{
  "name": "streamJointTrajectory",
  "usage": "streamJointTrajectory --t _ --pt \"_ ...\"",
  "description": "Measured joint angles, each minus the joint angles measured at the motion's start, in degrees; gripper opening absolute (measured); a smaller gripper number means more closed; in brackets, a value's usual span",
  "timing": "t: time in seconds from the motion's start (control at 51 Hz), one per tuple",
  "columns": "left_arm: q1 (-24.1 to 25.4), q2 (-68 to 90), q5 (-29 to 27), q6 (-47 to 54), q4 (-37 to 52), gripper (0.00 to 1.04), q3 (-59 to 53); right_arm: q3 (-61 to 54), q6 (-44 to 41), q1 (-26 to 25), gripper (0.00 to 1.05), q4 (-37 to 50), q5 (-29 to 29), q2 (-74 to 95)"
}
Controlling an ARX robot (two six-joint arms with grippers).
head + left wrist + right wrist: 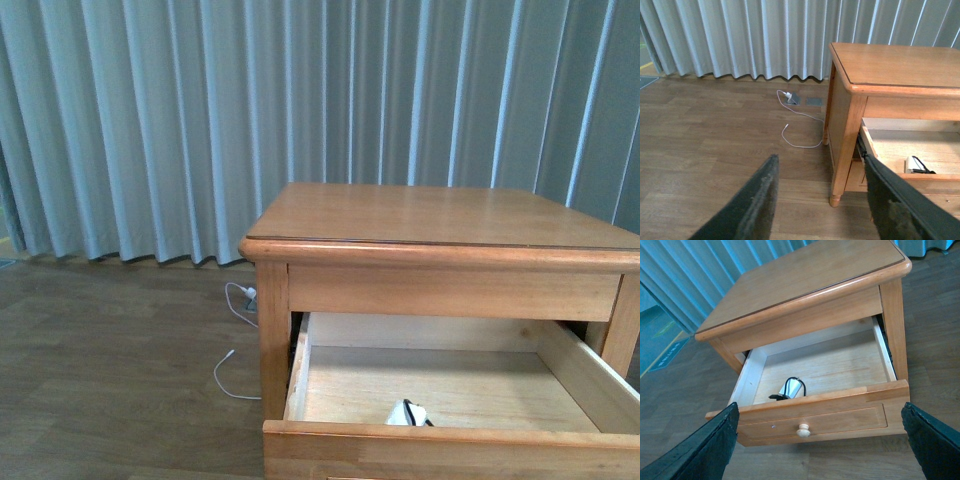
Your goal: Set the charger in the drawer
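Note:
The wooden drawer (815, 417) stands pulled open from the bedside table (430, 215). It has a recessed panel front and a round knob (803, 430). The white charger (791, 387), with its black cable, lies inside the drawer near the front. It also shows in the front view (408, 413) and in the left wrist view (916, 165). My right gripper (822, 440) is open and empty, in front of the drawer's front, apart from it. My left gripper (822, 200) is open and empty, low over the floor to the table's left. Neither arm shows in the front view.
A thin white cable (800, 120) with a white plug lies on the wooden floor left of the table, by a floor socket (792, 98). Grey curtains (250, 110) hang behind. The table's front leg (840, 165) is near my left gripper.

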Motion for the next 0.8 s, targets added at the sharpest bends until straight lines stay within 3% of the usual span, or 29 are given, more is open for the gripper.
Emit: streamJointTrajectory --t 0.274,0.451,0.568,0.627,0.803 --pt "12.8 -6.8 12.5 0.2 0.5 0.05 -7.7 0.0 0.0 0.0 0.97 0.0 0.0 0.0" --pt "17.9 -9.5 17.7 0.2 0.9 0.04 -10.9 0.0 0.0 0.0 0.97 0.0 0.0 0.0" --pt "25.3 -11.1 26.2 0.3 0.9 0.04 -12.3 0.0 0.0 0.0 0.97 0.0 0.0 0.0" --pt "27.4 -11.7 26.3 0.3 1.0 0.04 -13.1 0.0 0.0 0.0 0.97 0.0 0.0 0.0" --pt "27.6 -12.8 26.9 0.3 1.4 0.04 -14.7 0.0 0.0 0.0 0.97 0.0 -0.1 0.0"
